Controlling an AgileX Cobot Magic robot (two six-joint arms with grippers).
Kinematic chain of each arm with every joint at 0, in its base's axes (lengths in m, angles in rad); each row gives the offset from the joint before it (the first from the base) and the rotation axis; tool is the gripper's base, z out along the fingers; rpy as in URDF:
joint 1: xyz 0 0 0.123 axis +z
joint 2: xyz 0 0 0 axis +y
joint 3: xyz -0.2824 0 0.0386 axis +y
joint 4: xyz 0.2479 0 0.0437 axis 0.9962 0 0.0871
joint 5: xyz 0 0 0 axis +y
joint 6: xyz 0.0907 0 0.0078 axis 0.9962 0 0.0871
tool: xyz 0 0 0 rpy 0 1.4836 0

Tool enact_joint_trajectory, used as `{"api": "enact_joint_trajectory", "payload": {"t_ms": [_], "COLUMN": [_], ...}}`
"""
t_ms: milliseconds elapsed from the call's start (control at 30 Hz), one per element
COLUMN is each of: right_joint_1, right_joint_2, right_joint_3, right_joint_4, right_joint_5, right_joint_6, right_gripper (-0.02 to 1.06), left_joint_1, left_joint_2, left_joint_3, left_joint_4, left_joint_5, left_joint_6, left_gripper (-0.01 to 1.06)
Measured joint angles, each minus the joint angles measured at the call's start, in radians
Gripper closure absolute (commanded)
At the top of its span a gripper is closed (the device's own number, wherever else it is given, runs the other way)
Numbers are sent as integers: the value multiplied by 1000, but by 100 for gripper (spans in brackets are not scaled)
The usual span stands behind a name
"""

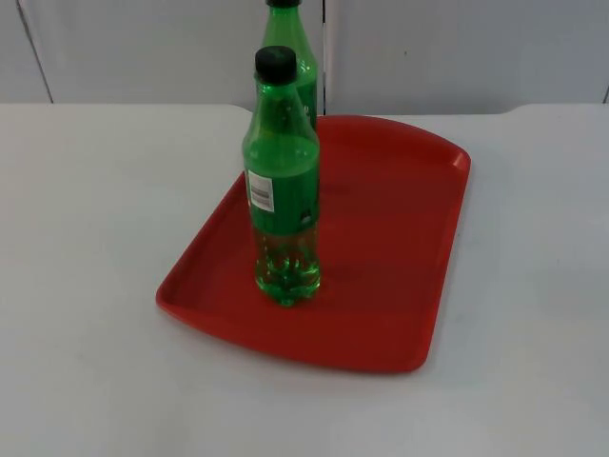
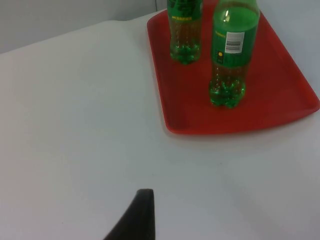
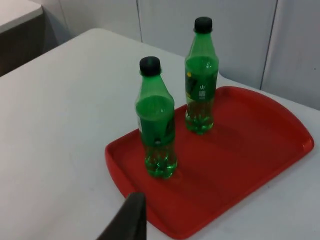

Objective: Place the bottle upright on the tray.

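Two green bottles stand upright on the red tray (image 1: 419,286). Near bottle (image 1: 282,181) sits toward the tray's 9 o'clock edge, far bottle (image 1: 297,57) at 11 o'clock. Task looks complete. Left end effector (image 2: 142,215) and right end effector (image 3: 132,217) wait back over the desk (image 1: 86,286), holding nothing; opening cannot be told.

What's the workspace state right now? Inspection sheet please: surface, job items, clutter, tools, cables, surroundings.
Surface: white table, no marks seen.
Job items: red tray flat on the table; near bottle upright on it, black cap on; far bottle upright on the tray behind it, apart from the first.
Clutter: nothing seen.
Tools: left tool over bare table short of the tray, waiting; right tool well back from the tray, high above the table. Neither touches a bottle.
Cables: nothing seen.
Surroundings: grey partition wall behind the table.
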Motion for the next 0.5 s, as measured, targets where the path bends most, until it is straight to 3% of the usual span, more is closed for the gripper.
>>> {"api": "enact_joint_trajectory", "payload": {"t_ms": [500], "right_joint_1": [0], "right_joint_2": [-285], "right_joint_3": [66], "right_joint_4": [-9], "right_joint_5": [184], "right_joint_6": [0], "right_gripper": [-1], "left_joint_1": [0], "left_joint_2": [0], "left_joint_3": [0], "left_joint_4": [0], "left_joint_5": [0], "left_joint_6": [0], "left_gripper": [0]}}
